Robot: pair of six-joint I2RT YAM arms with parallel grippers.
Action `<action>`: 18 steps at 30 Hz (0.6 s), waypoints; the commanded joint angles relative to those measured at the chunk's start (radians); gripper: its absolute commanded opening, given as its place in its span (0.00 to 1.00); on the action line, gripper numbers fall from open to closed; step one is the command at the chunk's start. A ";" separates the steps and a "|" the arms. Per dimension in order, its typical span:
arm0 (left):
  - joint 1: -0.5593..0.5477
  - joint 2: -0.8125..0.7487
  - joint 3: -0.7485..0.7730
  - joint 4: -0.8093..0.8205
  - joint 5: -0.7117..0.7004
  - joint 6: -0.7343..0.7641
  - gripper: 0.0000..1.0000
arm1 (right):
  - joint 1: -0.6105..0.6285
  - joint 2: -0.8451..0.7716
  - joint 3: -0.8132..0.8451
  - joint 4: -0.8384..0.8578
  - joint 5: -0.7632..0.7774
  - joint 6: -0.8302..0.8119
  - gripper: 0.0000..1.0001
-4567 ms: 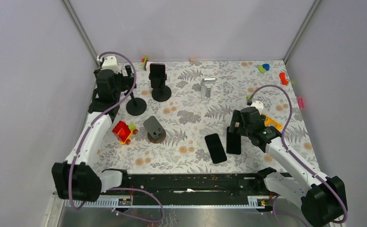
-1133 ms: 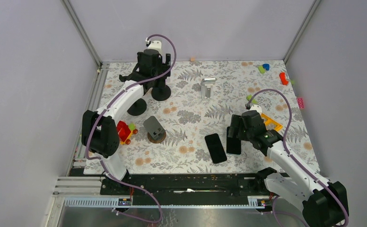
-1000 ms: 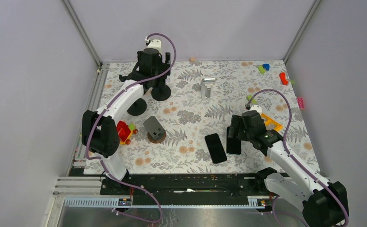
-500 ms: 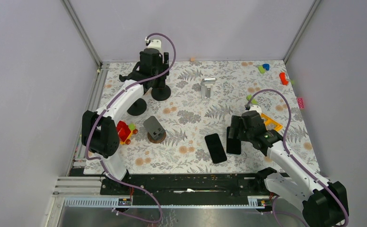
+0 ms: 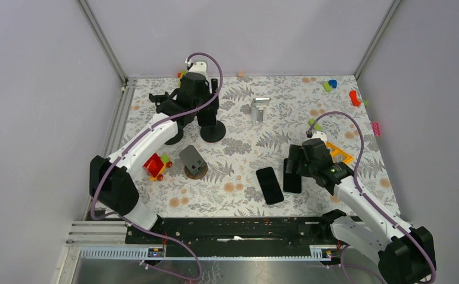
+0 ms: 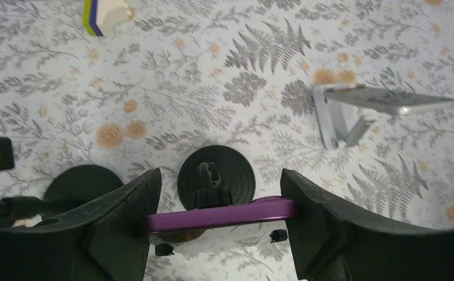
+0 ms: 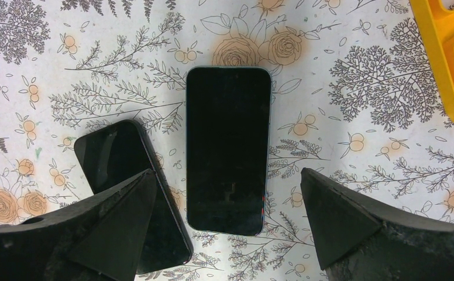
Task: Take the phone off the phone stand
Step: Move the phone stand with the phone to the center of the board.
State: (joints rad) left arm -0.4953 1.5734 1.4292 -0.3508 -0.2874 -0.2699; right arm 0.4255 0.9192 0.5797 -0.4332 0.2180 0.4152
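Observation:
A purple-edged phone (image 6: 242,212) sits upright in the clamp of a black phone stand with a round base (image 5: 213,131), at the back left of the table. My left gripper (image 5: 196,102) is shut on the phone's two side edges, which shows in the left wrist view (image 6: 220,196). The stand's neck and base (image 6: 230,172) show just behind the phone. My right gripper (image 5: 301,163) is open and empty. It hovers over two dark phones lying flat, one in the middle (image 7: 228,149) and one on the left (image 7: 132,187).
A second black stand's base (image 6: 81,182) lies just left of the held one. A silver stand (image 5: 259,108) is at the back middle, a grey wedge stand (image 5: 193,161) and a red toy (image 5: 154,164) at the left. A yellow piece (image 7: 447,58) lies right of my right gripper. Small bricks (image 5: 355,97) lie at the back right.
My left gripper has moved right and toward the near side with the phone in it. The stand's base has shifted along with it. The right arm has stayed still.

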 commanded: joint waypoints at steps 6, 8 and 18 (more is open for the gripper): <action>-0.156 -0.166 -0.101 0.001 -0.048 -0.134 0.30 | 0.006 -0.001 0.010 0.009 -0.004 -0.011 1.00; -0.192 -0.194 -0.133 -0.004 -0.061 -0.161 0.30 | 0.006 -0.004 0.009 0.008 -0.003 -0.010 1.00; -0.444 -0.242 -0.142 -0.136 -0.200 -0.262 0.30 | 0.006 0.029 0.025 0.009 -0.011 -0.015 1.00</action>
State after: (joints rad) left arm -0.8566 1.3769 1.2705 -0.4641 -0.4156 -0.4297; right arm 0.4255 0.9333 0.5797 -0.4328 0.2161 0.4149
